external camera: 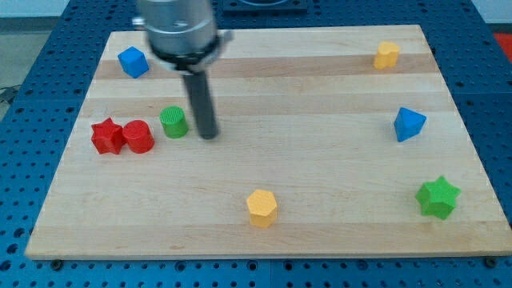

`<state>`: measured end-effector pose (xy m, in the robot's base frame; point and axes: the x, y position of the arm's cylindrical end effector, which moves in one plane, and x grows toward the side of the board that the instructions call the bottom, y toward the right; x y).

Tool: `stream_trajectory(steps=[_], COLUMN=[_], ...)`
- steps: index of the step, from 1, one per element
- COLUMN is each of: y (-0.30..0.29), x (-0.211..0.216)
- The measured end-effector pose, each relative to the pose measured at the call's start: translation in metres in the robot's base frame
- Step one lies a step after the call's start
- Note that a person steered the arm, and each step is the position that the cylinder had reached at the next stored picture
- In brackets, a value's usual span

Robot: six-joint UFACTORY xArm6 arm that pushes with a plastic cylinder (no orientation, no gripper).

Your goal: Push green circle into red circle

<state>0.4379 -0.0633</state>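
The green circle (174, 122) sits at the board's left, just up and to the right of the red circle (138, 137), with a small gap between them. My tip (208, 134) rests on the board just to the right of the green circle, a small gap apart. A red star (107, 136) touches the red circle on its left.
A blue cube (133, 62) lies at the top left. A yellow block (387, 55) is at the top right, a blue block (409, 124) at the right, a green star (438, 198) at the lower right, and a yellow hexagon (262, 208) at the bottom middle.
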Motion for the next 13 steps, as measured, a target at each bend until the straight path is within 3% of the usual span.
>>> stream_trajectory(steps=[1, 3, 13], y=[0.010, -0.052, -0.065], x=[-0.043, -0.040, -0.006])
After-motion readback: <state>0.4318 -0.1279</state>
